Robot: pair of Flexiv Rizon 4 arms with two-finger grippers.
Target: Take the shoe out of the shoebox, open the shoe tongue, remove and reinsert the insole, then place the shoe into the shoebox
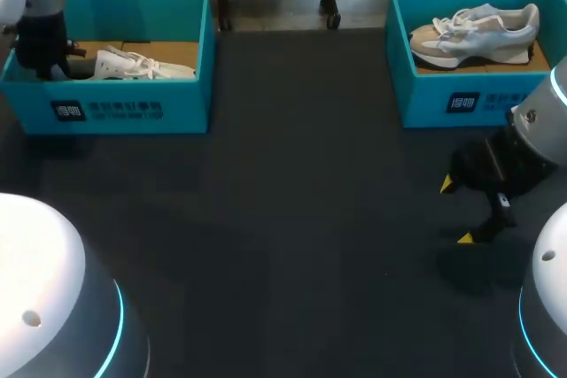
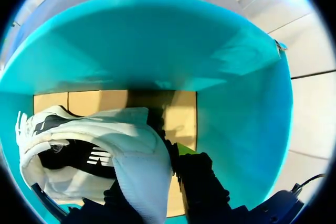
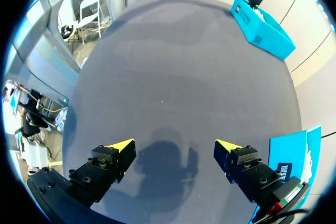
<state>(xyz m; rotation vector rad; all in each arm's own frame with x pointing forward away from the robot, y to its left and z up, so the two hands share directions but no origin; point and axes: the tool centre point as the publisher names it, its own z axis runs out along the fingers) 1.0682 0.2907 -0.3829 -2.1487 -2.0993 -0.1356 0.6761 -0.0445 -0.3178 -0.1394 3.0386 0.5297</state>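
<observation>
At the heel end of the left shoe (image 1: 133,65), inside the left box (image 1: 133,108), sits the left end effector (image 2: 152,174). It looks to be releasing the white heel wall between its fingers, though one yellow tip is hidden by the shoe. The shoe's long axis runs along the box's length, with the toe pointing toward the middle of the worktop (image 1: 292,201). No lift is due now; the shoe stays in the box. The left arm is at this shoe, while the right arm is well apart from it. The right end effector (image 1: 456,211) is spread, holding nothing, above bare worktop just in front of the right box (image 1: 443,99). Count: two boxes and two shoes, one per box, with the right shoe (image 1: 478,31) lying lengthwise in its own.
</observation>
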